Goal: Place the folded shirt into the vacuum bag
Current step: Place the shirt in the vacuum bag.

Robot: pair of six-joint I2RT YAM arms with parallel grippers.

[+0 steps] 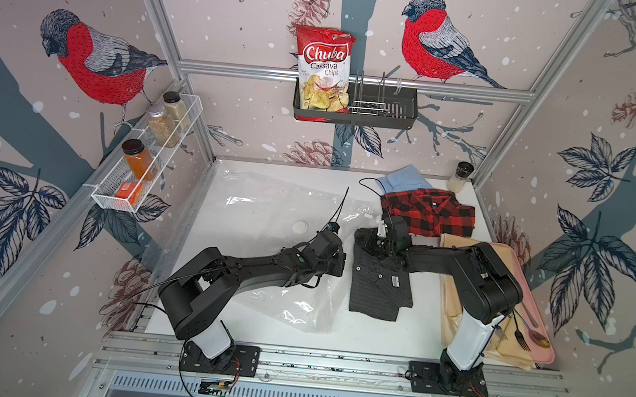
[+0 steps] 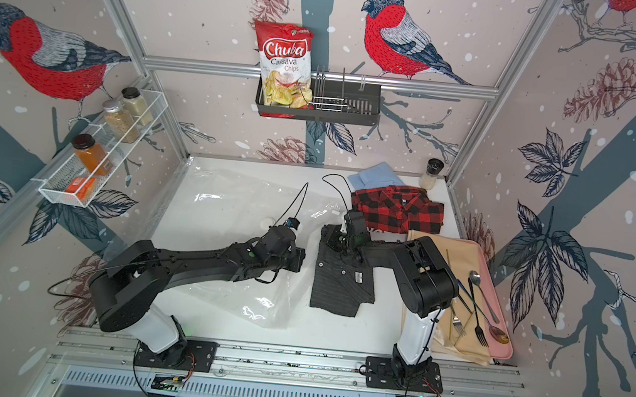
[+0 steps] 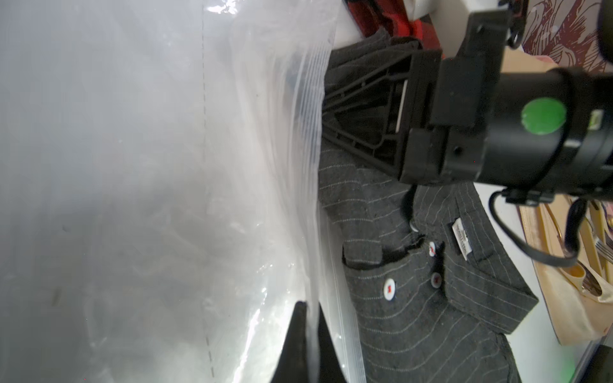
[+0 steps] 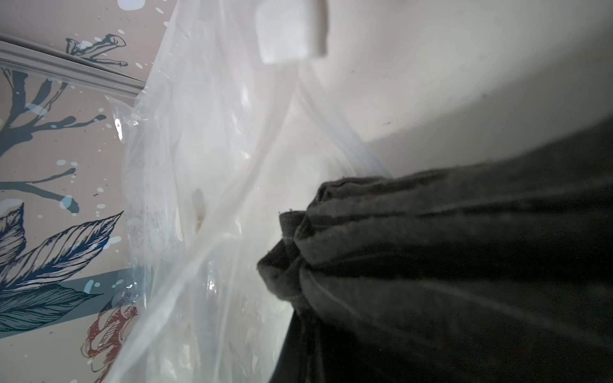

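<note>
Right edge, near end: pink tray point(image 1: 546, 348) w/ beige cloth point(image 1: 452, 318) & cutlery point(image 1: 527, 338). L gripper point(image 3: 310, 318) pinched shut on the zip edge of the bag point(image 1: 267, 210), lip raised. Bag lies over left half of table point(image 1: 374, 334), valve point(image 1: 300, 226) mid-bag. Dark pinstriped shirt point(image 1: 379, 290), folded, sits mid-table just beside the zip edge, not inside. R gripper point(image 1: 371, 246) clamped on shirt's far end, fabric bunched there. Farther back: plaid shirt point(image 1: 427, 215), then blue shirt point(image 1: 402, 181). Jar point(image 1: 460, 177) at far right corner.
</note>
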